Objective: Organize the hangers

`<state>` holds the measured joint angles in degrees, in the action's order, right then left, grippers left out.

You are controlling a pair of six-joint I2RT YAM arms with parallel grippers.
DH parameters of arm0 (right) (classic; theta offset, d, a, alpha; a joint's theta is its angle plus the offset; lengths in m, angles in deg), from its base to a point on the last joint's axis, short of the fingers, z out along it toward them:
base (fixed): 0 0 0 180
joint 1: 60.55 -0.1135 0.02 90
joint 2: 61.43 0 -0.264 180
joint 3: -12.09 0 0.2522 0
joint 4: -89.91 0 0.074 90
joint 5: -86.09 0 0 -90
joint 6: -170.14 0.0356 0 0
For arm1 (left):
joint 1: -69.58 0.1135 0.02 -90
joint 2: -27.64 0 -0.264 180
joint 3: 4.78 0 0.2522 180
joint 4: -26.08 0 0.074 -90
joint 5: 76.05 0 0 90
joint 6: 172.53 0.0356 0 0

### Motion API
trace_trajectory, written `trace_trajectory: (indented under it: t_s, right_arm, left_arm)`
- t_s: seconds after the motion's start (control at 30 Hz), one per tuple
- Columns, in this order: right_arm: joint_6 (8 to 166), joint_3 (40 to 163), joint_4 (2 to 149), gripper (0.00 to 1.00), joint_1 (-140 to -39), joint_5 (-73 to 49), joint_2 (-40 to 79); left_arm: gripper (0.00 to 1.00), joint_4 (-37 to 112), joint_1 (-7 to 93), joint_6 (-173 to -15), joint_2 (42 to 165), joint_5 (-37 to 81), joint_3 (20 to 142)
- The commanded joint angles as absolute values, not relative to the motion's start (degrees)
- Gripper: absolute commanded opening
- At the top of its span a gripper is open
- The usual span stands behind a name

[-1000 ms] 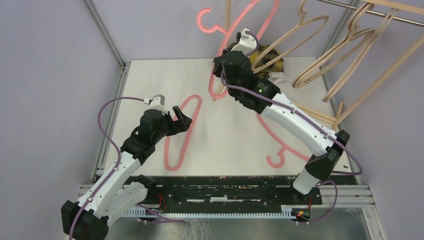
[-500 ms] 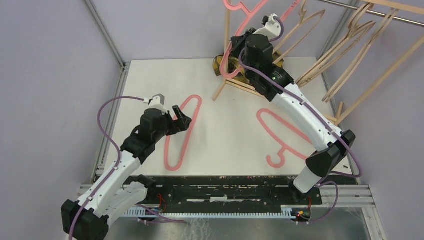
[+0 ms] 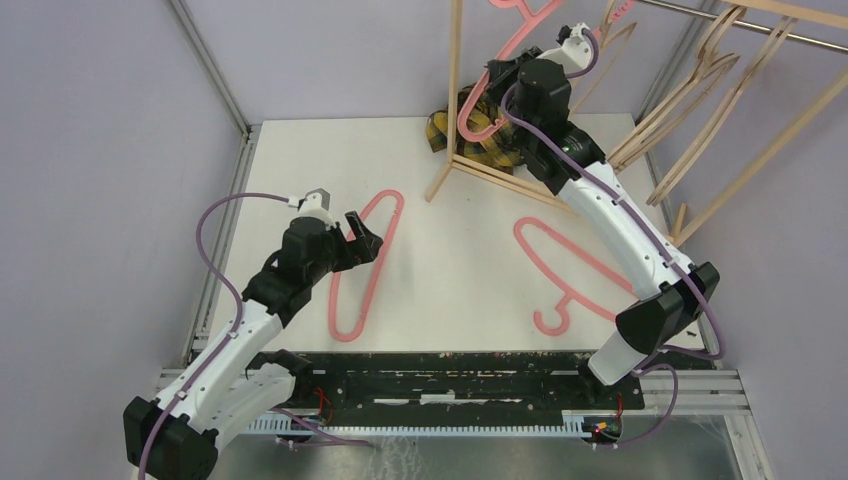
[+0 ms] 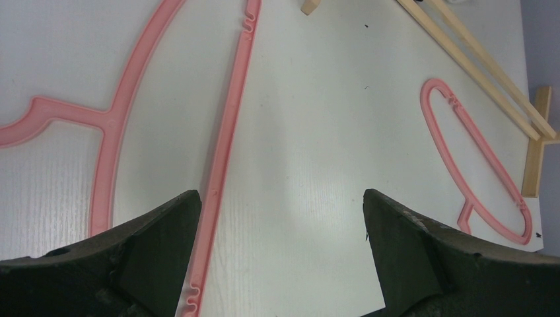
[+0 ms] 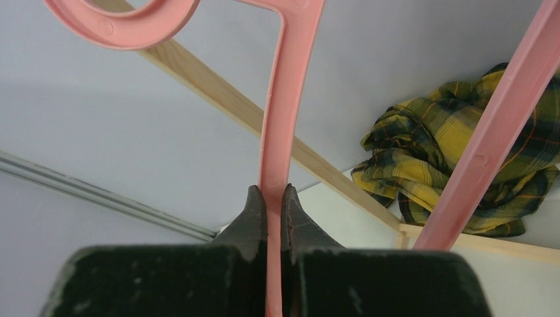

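The right wrist view alone shows the grip: the right fingers (image 5: pixel 272 191) are pressed shut on the flat shoulder of a pink hanger (image 5: pixel 285 99), to one side of its curled hook. Behind it are the rack frame (image 5: pixel 218 92) and the plaid cloth (image 5: pixel 455 152). The overhead view places this hanger in the air above the far edge of the worktop (image 3: pixel 300 160), and only that view shows the tan hangers (image 3: pixel 716 50) hanging past the far right corner. The left wrist view shows the left fingers (image 4: pixel 280 198) spread wide and holding nothing, beside a second pink hanger (image 4: pixel 229 132) lying flat on the left half. A third pink hanger (image 4: pixel 438 84) lies toward the near right corner. All three pink hangers are thin, smooth loops with notched bars.
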<state>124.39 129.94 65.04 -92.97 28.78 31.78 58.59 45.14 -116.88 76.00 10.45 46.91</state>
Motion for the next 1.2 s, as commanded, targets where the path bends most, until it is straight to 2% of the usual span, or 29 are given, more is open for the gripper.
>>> trace_trajectory:
  t_s: [0.0, 0.6, 1.17]
  right_arm:
    - [126.37, 129.72, 69.01, 0.01, -90.80, 27.41, 29.05]
    - [132.39, 122.04, 68.20, 0.01, -84.56, 29.26, 24.30]
    - [134.60, 110.38, 63.19, 0.01, -74.64, 28.15, 10.80]
  left_arm:
    - [0.99, 57.52, 45.17, -114.44, 76.16, 9.62, 48.97]
    - [0.99, 57.38, 45.20, -114.26, 76.83, 9.29, 48.36]
    - [0.99, 55.84, 45.15, -115.05, 77.74, 10.54, 47.27]
